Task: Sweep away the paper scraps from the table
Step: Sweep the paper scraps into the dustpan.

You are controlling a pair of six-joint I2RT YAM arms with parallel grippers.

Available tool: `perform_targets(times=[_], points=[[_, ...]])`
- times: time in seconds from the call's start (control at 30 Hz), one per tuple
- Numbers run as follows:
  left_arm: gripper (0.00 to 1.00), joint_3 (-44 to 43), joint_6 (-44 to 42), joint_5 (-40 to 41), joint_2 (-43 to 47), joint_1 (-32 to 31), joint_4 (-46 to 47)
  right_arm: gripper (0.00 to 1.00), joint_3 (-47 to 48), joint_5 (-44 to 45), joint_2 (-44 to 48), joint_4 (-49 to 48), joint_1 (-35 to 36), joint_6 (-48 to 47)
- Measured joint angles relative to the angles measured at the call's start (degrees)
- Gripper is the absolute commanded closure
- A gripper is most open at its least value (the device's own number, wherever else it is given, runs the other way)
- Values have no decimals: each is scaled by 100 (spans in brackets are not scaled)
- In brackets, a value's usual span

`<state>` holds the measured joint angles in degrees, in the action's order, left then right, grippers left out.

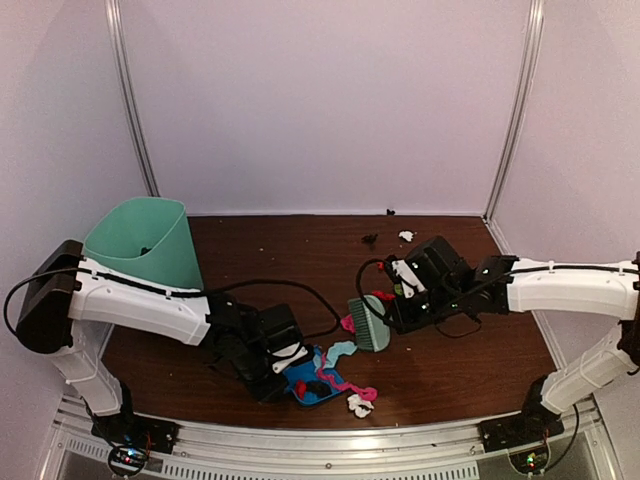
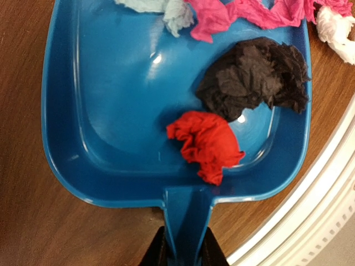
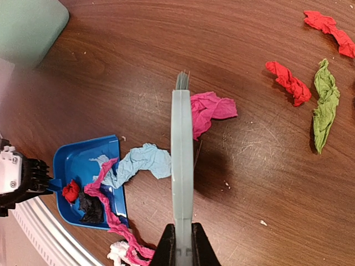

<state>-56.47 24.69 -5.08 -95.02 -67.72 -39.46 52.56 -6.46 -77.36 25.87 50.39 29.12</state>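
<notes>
My left gripper (image 1: pixel 285 360) (image 2: pixel 186 255) is shut on the handle of the blue dustpan (image 1: pixel 318 385) (image 2: pixel 122 111), which lies on the table (image 1: pixel 460 360) near the front edge. In the pan sit a red scrap (image 2: pixel 205 141) and a black scrap (image 2: pixel 255 77). A long pink strip (image 3: pixel 111 216) and a cyan scrap (image 3: pixel 141 163) drape over its lip. My right gripper (image 1: pixel 395 300) (image 3: pixel 182 249) is shut on the pale green brush (image 1: pixel 368 325) (image 3: pixel 182 166). A pink scrap (image 3: pixel 213 108) lies at the brush's left side. Red scraps (image 3: pixel 288 83) and a green scrap (image 3: pixel 324 102) lie farther off.
A mint-green bin (image 1: pixel 145 240) (image 3: pixel 28 27) stands at the back left. The silver frame edge (image 1: pixel 330 440) (image 2: pixel 310 221) runs just beside the dustpan. A white scrap (image 1: pixel 358 405) lies by the pan's lip. Small white (image 1: pixel 406 236) and black (image 1: pixel 370 239) scraps lie near the back wall.
</notes>
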Motion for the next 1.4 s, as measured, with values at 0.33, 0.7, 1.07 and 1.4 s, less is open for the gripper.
perform_targets(times=[0.33, 0.7, 1.07, 1.4], points=[[100, 0, 22, 17, 0, 0, 44, 100, 2, -348, -173, -262, 2, -160], [100, -50, 20, 42, -107, 0, 66, 100, -94, -1252, -249, -717, 114, -107], [100, -109, 17, 66, -122, 0, 94, 100, -483, -1934, -234, -1252, 133, 385], [100, -109, -118, 81, -120, 0, 72, 100, -481, -1495, 610, -656, 92, 404]])
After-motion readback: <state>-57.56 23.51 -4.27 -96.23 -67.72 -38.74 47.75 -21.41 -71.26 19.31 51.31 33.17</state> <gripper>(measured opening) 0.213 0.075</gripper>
